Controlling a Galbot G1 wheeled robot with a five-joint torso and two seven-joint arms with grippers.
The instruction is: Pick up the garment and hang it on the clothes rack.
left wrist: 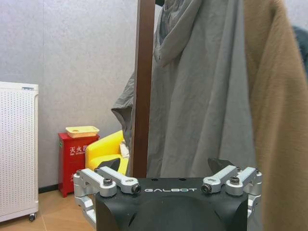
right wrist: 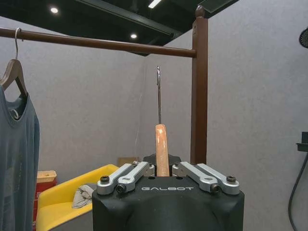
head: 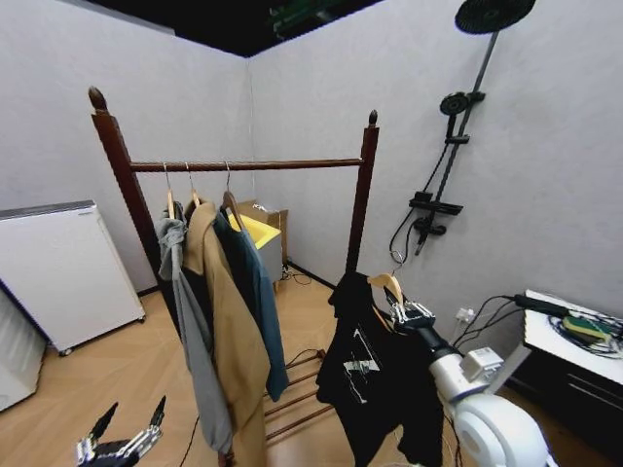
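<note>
Below the clothes rack (head: 362,185) bar: garment (head: 375,375) picked up, my right gripper (head: 399,309) clamped on its hanger; hanging remains. Left gripper (head: 122,443) spread, empty.

Cut off at the six o'clock edge of the head view: the hem of the garment (head: 375,379) and the fingers of the left gripper (head: 122,440). Hidden behind the hanging clothes at nine o'clock: most of the clothes rack (head: 365,185) base and lower left post. Too small to read: the garment's chest print.
</note>
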